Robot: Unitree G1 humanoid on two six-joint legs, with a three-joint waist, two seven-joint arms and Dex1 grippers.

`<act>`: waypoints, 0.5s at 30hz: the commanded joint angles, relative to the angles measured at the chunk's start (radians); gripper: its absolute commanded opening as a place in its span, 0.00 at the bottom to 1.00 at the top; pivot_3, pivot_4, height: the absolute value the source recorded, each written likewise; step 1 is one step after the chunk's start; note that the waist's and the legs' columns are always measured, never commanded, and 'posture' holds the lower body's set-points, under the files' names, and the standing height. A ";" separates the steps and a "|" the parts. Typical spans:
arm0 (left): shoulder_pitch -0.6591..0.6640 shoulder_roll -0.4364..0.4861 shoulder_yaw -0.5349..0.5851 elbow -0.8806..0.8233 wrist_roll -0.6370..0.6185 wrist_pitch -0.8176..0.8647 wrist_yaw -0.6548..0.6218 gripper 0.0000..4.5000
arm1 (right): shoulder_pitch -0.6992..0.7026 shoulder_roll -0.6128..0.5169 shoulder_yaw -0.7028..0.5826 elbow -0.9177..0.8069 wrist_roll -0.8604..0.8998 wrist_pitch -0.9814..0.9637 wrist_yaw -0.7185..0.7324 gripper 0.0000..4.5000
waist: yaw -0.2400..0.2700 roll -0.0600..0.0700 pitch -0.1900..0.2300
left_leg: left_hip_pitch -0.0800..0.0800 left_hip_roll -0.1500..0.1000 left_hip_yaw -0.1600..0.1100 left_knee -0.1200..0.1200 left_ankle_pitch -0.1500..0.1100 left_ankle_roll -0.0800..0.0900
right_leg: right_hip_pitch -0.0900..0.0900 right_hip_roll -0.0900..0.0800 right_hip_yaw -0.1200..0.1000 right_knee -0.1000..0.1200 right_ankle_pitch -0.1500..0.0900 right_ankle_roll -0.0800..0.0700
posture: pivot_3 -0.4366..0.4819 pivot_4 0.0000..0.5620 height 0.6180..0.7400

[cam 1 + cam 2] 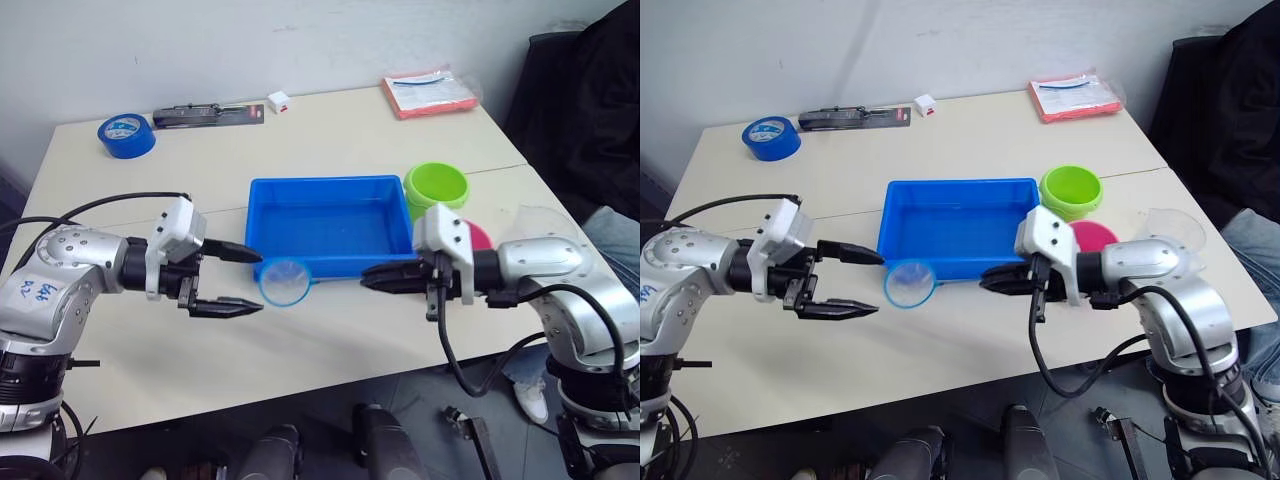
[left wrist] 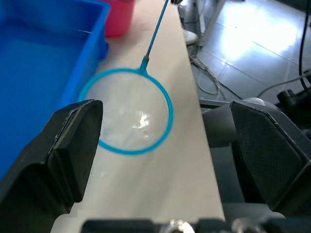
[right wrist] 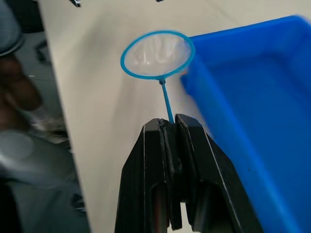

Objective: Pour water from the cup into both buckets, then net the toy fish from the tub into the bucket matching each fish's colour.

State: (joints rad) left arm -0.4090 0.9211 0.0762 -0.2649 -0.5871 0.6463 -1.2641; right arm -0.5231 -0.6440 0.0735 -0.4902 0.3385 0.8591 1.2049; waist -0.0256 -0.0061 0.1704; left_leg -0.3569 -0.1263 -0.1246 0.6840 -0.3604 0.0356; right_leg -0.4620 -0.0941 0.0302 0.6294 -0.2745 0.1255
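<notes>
On the counter (image 1: 330, 140), near its middle: one blue tub (image 1: 328, 222), rectangular, shallow, its long side facing us. We can make out no fish in it from the head views; if any lie there they are too small to tell. Just beside the tub's right end stand the lime green bucket (image 1: 435, 185) and, nearer us and partly behind the right arm, the pink bucket (image 1: 1095, 237); we cannot tell whether either holds water. The clear cup (image 1: 1170, 228) sits at the right, behind the right forearm. One small hand net (image 3: 157, 54), blue hoop with pale mesh, is held up in the air just in front of the tub's front wall, hoop outside the tub. Right gripper (image 3: 171, 127): clamped tight on the end of the net's thin handle, arm held level, pointing leftward along the tub's front. Left gripper (image 1: 238, 279): spread wide, holding nothing, fingers aimed at the net's hoop from the left and close to it. Progress, as we judge it: pouring looks finished with the cup set aside; netting stage in hand; fish sorting not yet shown done. At the counter's far side: blue tape roll (image 1: 126, 134), packaged tool (image 1: 208, 115), red packet (image 1: 430, 93).
</notes>
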 commanded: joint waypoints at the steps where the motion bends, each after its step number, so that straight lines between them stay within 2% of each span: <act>1: 0.037 0.019 -0.007 -0.057 0.003 -0.033 -0.017 1.00 | -0.006 0.016 0.100 0.065 -0.021 -0.119 -0.004 0.18 | 0.001 0.000 0.000 | 0.000 0.000 0.000 0.000 0.000 0.000 | 0.000 0.000 0.000 0.000 0.000 0.000 | 0.48 0.27 1.00; 7: 0.108 -0.019 -0.075 -0.074 0.064 -0.124 0.004 1.00 | -0.044 0.089 0.279 0.313 -0.152 -0.361 -0.031 0.18 | 0.000 0.000 0.000 | 0.001 0.000 0.001 0.000 0.000 0.000 | 0.000 0.000 0.000 0.000 0.000 0.000 | 0.48 0.27 1.00; 14: 0.151 -0.044 -0.104 -0.066 0.133 -0.209 0.039 1.00 | -0.062 0.128 0.322 0.438 -0.186 -0.455 -0.026 0.18 | 0.001 0.000 0.000 | 0.001 0.000 0.001 0.000 0.000 0.000 | 0.000 0.000 -0.002 0.000 0.000 0.000 | 0.48 0.27 1.00; 15: 0.150 -0.046 -0.100 -0.060 0.137 -0.216 0.046 1.00 | -0.067 0.129 0.317 0.453 -0.184 -0.463 -0.021 0.29 | 0.001 0.000 0.000 | 0.001 0.000 0.001 0.000 0.000 0.000 | 0.000 0.000 -0.002 0.000 0.000 0.000 | 0.48 0.27 1.00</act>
State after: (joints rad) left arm -0.2610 0.8767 -0.0395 -0.3091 -0.4598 0.4543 -1.2289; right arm -0.5686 -0.5207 0.3948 -0.0352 0.1543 0.4233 1.1753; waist -0.0248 -0.0061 0.1704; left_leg -0.3563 -0.1265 -0.1236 0.6843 -0.3604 0.0356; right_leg -0.4619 -0.0939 0.0288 0.6294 -0.2745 0.1255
